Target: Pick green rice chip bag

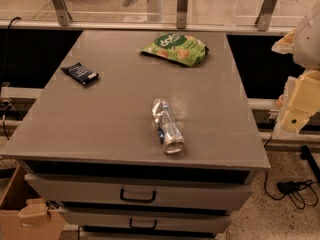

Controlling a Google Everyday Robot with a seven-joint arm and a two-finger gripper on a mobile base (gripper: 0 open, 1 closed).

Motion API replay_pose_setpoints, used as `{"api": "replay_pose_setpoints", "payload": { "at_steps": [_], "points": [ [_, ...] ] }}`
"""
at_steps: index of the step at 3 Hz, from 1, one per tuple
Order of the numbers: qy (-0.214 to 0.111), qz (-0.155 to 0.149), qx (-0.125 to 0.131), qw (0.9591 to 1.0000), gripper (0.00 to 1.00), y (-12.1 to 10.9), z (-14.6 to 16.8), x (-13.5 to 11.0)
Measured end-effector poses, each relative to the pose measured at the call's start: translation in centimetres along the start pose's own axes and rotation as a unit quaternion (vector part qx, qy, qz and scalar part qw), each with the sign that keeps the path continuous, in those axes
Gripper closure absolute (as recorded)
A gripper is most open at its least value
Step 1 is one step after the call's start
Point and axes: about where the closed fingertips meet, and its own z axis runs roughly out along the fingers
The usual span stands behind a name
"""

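Observation:
The green rice chip bag (pixel 175 48) lies flat on the far part of the grey cabinet top (pixel 100 119), right of centre, with its dark green round logo facing up. My gripper (pixel 296 109) hangs at the right edge of the view, beyond the cabinet's right side and well clear of the bag, with nothing seen in it.
A small dark blue packet (pixel 80 73) lies at the left of the top. A crushed clear plastic bottle (pixel 167 126) lies near the front centre. A glass railing with metal posts (pixel 182 6) runs behind the cabinet. Drawers (pixel 137 194) are below, a cardboard box (pixel 25 214) at lower left, and cables (pixel 295 189) on the floor at right.

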Motion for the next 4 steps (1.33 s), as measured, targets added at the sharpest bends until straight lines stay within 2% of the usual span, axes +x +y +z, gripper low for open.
{"api": "replay_pose_setpoints", "payload": {
  "at_steps": [1, 2, 3, 4],
  "points": [
    [-0.007, -0.001, 0.004, 1.0000, 0.00, -0.6, 0.2, -0.2],
    [-0.046, -0.003, 0.015, 0.9988, 0.00, -6.6, 4.2, -0.5],
    [-0.083, -0.005, 0.041, 0.9957, 0.00, -12.9, 7.4, -1.7],
    [-0.132, 0.010, 0.066, 0.9890, 0.00, -19.3, 10.5, -4.3]
  ]
}}
